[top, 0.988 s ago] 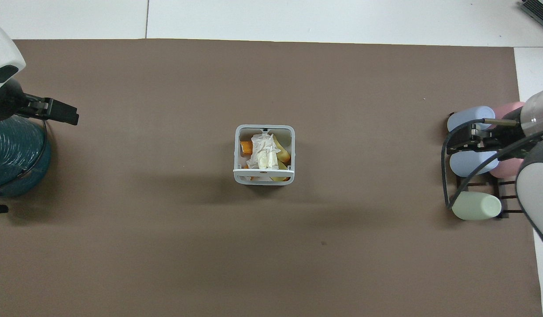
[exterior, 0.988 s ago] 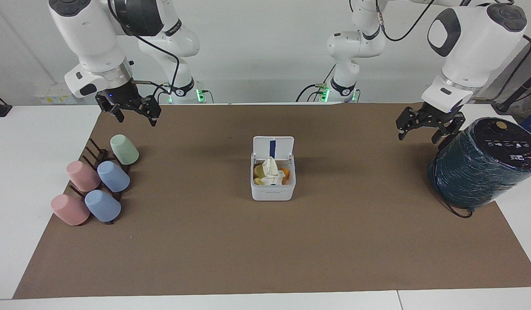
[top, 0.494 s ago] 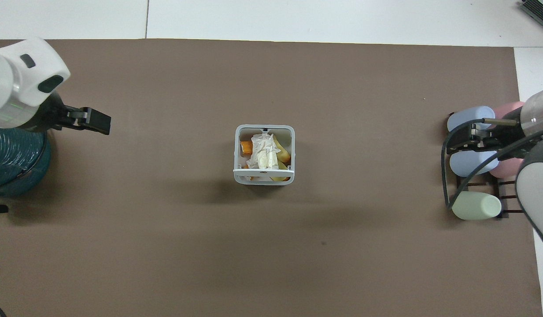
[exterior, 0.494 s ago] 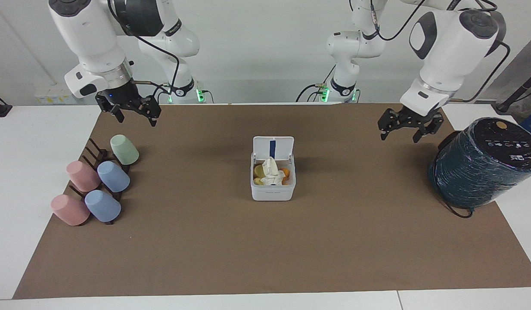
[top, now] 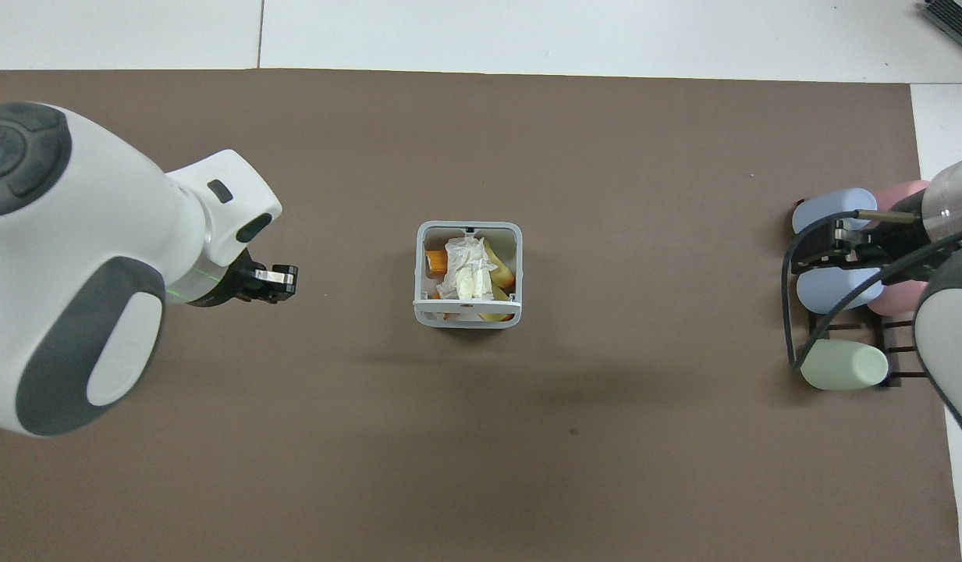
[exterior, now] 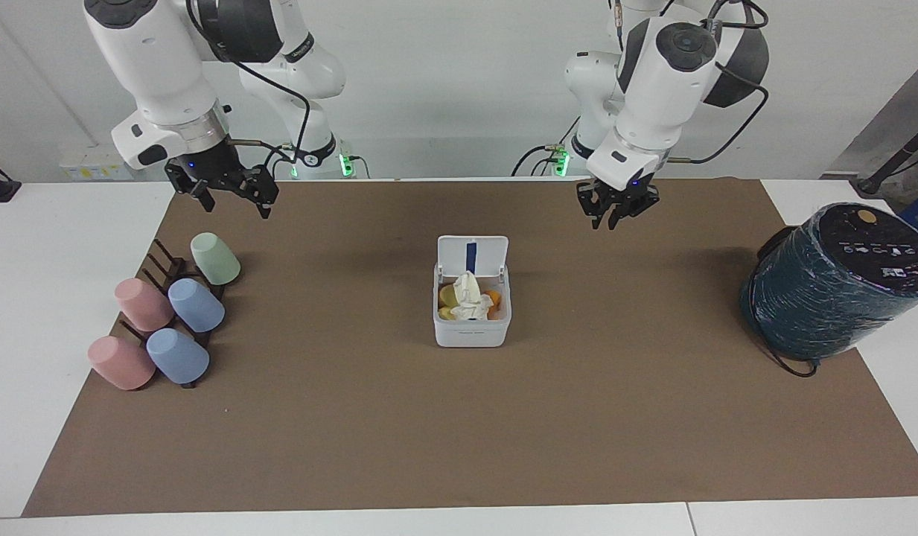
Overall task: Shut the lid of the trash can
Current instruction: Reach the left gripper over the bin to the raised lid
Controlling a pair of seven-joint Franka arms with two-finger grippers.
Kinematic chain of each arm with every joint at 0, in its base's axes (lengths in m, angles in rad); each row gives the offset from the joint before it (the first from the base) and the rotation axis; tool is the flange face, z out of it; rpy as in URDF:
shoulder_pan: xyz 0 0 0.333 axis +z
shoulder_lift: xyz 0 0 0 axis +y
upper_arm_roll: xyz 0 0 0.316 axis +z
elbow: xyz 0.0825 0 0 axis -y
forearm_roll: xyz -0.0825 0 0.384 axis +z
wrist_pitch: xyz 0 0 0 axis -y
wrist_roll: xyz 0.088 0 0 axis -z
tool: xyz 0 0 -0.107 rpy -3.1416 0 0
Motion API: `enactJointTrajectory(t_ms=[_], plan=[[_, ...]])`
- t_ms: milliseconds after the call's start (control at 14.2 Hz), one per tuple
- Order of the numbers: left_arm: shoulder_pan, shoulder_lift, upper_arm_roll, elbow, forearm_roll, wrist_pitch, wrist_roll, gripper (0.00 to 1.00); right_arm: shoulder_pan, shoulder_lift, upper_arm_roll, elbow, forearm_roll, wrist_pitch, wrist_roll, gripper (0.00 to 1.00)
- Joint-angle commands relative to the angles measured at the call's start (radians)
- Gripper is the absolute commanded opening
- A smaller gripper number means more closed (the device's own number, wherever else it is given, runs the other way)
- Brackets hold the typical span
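Observation:
The white trash can [exterior: 472, 335] stands mid-table on the brown mat, filled with crumpled tissue and yellow and orange scraps. Its lid [exterior: 487, 255] stands upright on the side nearer to the robots, with the blue strip on its inner face showing. In the overhead view the trash can [top: 422, 257] is open and the lid [top: 467, 304] shows edge-on. My left gripper [exterior: 615, 214] is closing and empty, in the air over the mat toward the left arm's end from the trash can, and it also shows in the overhead view [top: 282, 282]. My right gripper [exterior: 235, 205] waits, open, over the cup rack [top: 808, 248].
A large dark teal cylinder [exterior: 831, 286] stands at the left arm's end of the table. A rack with several pastel cups [exterior: 168, 313] lies at the right arm's end, and it also shows in the overhead view [top: 839, 290]. The brown mat [exterior: 459, 432] covers the table.
My left arm has swung from beside the teal cylinder toward the trash can, turning its wrist. The right arm, trash can and lid have not moved.

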Motion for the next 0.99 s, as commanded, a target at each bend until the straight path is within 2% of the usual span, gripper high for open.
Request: enactJointTrajectory(t_ms=[0, 212, 353, 565, 918], plan=[[-0.088, -0.077, 0.013, -0.127, -0.024, 0.088, -0.12, 0.2, -0.015, -0.008, 0.006, -0.003, 0.012, -0.008, -0.03, 1.0], [-0.172, -0.081, 0.013, -0.173, -0.049, 0.144, -0.211, 0.11, -0.015, -0.008, 0.006, -0.004, 0.012, -0.008, -0.03, 1.0], [-0.221, -0.075, 0.013, -0.221, -0.074, 0.231, -0.248, 0.07, -0.015, -0.008, 0.006, -0.004, 0.012, -0.008, -0.03, 1.0], [-0.29, -0.052, 0.013, -0.265, -0.087, 0.369, -0.351, 0.06, -0.015, -0.008, 0.006, -0.004, 0.012, -0.008, -0.03, 1.0], [-0.312, 0.02, 0.013, -0.259, -0.147, 0.574, -0.366, 0.04, -0.015, -0.008, 0.006, -0.004, 0.012, -0.008, -0.029, 1.0]])
